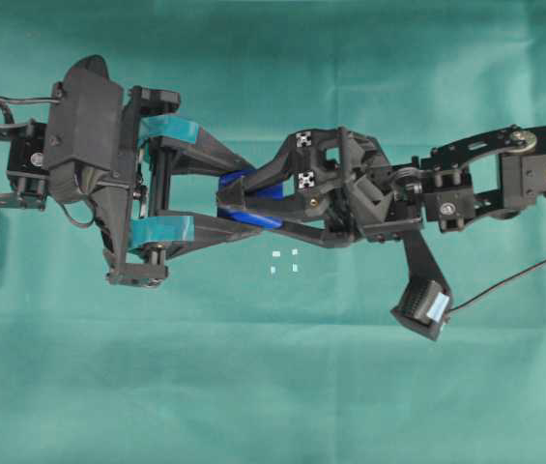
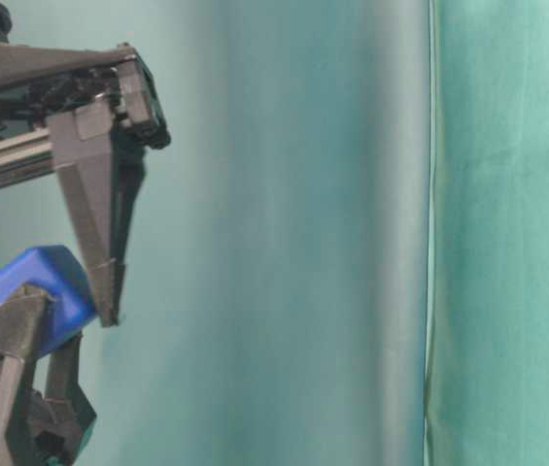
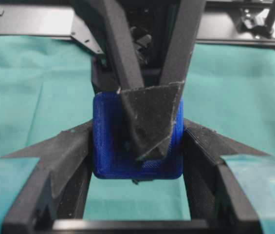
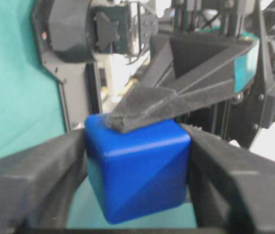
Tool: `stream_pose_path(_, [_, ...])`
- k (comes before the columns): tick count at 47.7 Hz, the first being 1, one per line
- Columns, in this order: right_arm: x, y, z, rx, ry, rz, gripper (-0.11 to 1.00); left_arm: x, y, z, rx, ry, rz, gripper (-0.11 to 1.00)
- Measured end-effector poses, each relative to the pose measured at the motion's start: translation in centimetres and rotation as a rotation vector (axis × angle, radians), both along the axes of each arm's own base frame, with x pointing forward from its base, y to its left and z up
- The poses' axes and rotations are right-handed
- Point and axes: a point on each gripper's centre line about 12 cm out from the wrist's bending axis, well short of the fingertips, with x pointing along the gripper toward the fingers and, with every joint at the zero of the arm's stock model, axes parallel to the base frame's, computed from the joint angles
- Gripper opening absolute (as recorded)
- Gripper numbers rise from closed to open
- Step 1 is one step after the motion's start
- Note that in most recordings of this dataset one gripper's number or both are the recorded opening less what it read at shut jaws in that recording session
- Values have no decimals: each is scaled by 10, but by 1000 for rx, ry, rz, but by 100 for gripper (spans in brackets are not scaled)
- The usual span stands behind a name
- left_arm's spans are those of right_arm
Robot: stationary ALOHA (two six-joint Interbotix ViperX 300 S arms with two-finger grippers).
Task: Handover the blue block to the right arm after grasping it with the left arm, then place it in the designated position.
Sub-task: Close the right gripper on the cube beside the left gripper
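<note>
Left gripper (image 1: 222,201) clamps the blue block (image 4: 138,168) in mid-air above the counter (image 1: 273,387); right gripper (image 1: 244,201) brackets it, grip unconfirmed. I judge early left release drops it.

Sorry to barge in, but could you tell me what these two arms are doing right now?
They are mid-handover above the green cloth. The left gripper, with teal-padded fingers, holds the blue block in the air, and the right gripper has its black fingers on both sides of the same block. The designated position, four white marks, lies bare just below them in the overhead view.
</note>
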Motion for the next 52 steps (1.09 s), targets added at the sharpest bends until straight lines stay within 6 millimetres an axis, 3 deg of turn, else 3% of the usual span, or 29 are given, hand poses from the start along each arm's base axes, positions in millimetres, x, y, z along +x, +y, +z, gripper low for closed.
stream_pose_path(45, [0,0,-2,-5,17,-14,59,0,0,-1,0,11,0,47])
stream_pose_path(47, [0,0,-2,-5,17,-14,59,0,0,-1,0,9,0,52])
stream_pose_path(52, [0,-1,-2,-6,20,-19,59,0,-1,0,-1,8,-1,82])
